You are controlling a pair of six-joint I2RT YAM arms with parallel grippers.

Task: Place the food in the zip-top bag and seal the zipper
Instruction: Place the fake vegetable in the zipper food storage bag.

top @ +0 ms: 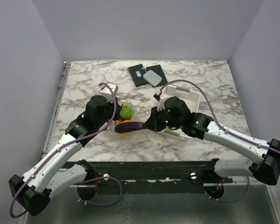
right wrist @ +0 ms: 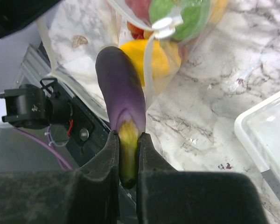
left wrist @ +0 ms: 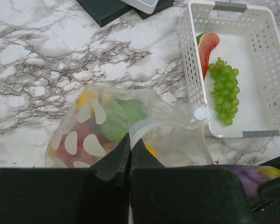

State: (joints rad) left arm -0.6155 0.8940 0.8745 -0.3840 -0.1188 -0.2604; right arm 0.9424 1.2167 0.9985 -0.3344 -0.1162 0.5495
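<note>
- The table (top: 84,74) has a white marble-patterned top with grey veins, and it fills the floor of a plain booth.
- Pale lavender-grey walls (top: 144,28) stand on the far, left and right sides.
- A metal rail (top: 56,107) runs along the table's left edge, and a black mounting bar (top: 154,170) crosses the near edge where both arms are bolted.
- At the far middle lie two flat black pads (top: 139,74), overlapping, with a small white box (top: 153,76) on top of them.
- The white basket (left wrist: 189,60) sits right of centre and holds the watermelon slice (left wrist: 207,46) and the green grapes (left wrist: 224,91).
- The zip-top bag (left wrist: 107,121) lies on the marble near the table's middle, just left of the basket. Red, green and yellow pieces show through its dotted plastic.
- The left gripper (left wrist: 129,140) is closed, pinching the bag's mouth edge.
- The right gripper (right wrist: 127,140) is clamped on the yellow-green stem end of the eggplant (right wrist: 121,88). The purple tip points at the bag's mouth, just beside a yellow piece; whether it is inside I cannot tell.
</note>
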